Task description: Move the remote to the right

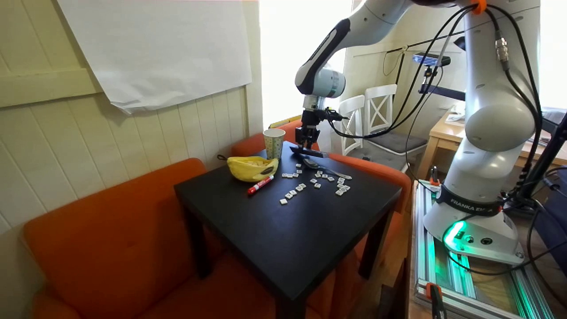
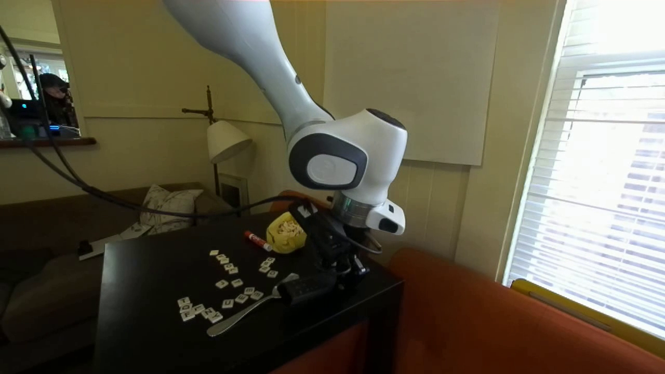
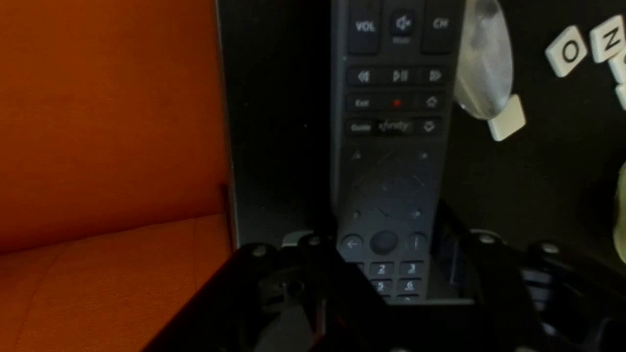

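Observation:
The remote is a slim dark bar in both exterior views [image 1: 315,153] [image 2: 307,289], near the table's end by the window. In the wrist view the remote [image 3: 391,166] fills the middle, buttons facing the camera, widening toward the top as if tilted. My gripper [image 1: 305,142] points down at it, also in the other exterior picture [image 2: 347,278]. In the wrist view the gripper's fingers [image 3: 385,215] lie against both long sides of the remote, which looks held and slightly off the table. The remote's lower end is hidden by the gripper.
A metal spoon [image 1: 328,169] lies beside and partly under the remote. Several letter tiles [image 1: 317,185] are scattered on the black table [image 1: 274,239]. A yellow banana pouch [image 1: 248,170], red marker [image 1: 260,185] and dotted cup [image 1: 273,144] stand nearby. The orange sofa [image 3: 112,122] borders the edge.

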Motion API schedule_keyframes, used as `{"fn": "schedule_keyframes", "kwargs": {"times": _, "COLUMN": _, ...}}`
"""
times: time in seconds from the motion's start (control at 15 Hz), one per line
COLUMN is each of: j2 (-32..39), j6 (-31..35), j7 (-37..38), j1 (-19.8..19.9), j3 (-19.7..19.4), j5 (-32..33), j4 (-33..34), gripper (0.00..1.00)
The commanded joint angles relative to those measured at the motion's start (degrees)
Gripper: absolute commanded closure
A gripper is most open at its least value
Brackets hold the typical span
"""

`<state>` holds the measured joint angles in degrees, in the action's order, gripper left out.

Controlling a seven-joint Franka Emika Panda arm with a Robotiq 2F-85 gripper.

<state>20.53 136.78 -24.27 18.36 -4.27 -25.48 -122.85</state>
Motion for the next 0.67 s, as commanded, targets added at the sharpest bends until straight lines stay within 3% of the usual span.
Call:
{"fn": "schedule_keyframes", "kwargs": {"times": 0.0, "j2": 0.59, "j6": 0.59, "j7": -5.45, "j1": 2.09, "j3": 1.56, "j5": -3.03, "j4": -0.78, "gripper": 0.74}}
{"fn": "schedule_keyframes", "kwargs": {"times": 0.47, "j2": 0.83, "j6": 1.86, "j7": -11.39, "j1": 3.42, "j3": 2.42, "j5": -7.34, "j4": -1.86, "gripper": 0.74}}
{"fn": "schedule_keyframes", "kwargs": {"times": 0.53, "j2": 0.72, "j6": 1.99, "j7": -11.82, "j1": 3.44, "j3": 2.44, "j5": -7.72, "j4": -2.15, "gripper": 0.33}}
{"fn": "schedule_keyframes", "kwargs": {"times": 0.6, "j2": 0.56, "j6": 2.08, "j7": -12.32, "j1": 3.39, "j3": 2.44, "j5": -8.12, "j4": -2.47, "gripper": 0.23}}
